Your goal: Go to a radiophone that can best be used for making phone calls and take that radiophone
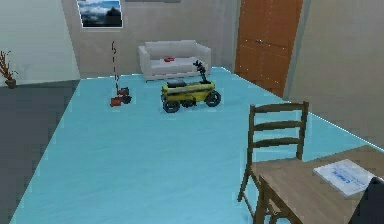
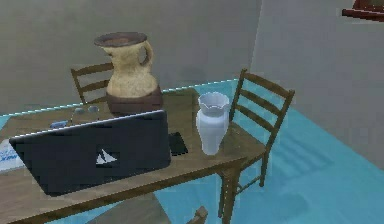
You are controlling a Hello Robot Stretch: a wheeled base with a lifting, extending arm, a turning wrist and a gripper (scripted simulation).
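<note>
A wooden desk [image 2: 192, 108] was seen in the arm side view, set on a turquoise floor [image 1: 150, 150]. A dark laptop [image 2: 95, 155] was stood on it with the back of its lid turned to the camera. Behind the laptop a large tan jug [image 2: 130, 65] was placed upright on a brown base. A white vase [image 2: 212, 122] was stood upright near the desk's right end. A small dark flat thing [image 2: 178, 143] was laid on the desk between the laptop and the vase, just beside the laptop. Whether it was the radiophone could not be told. One wooden chair [image 2: 262, 105] was drawn up at the desk's right end and another [image 2: 92, 78] behind the jug. In the forward view a white sofa [image 1: 175, 58] was set against the far wall beside a wooden door [image 1: 268, 40], with a yellow wheeled cart [image 1: 190, 95] on the floor before it. The state of the gripper could not be told.
</note>
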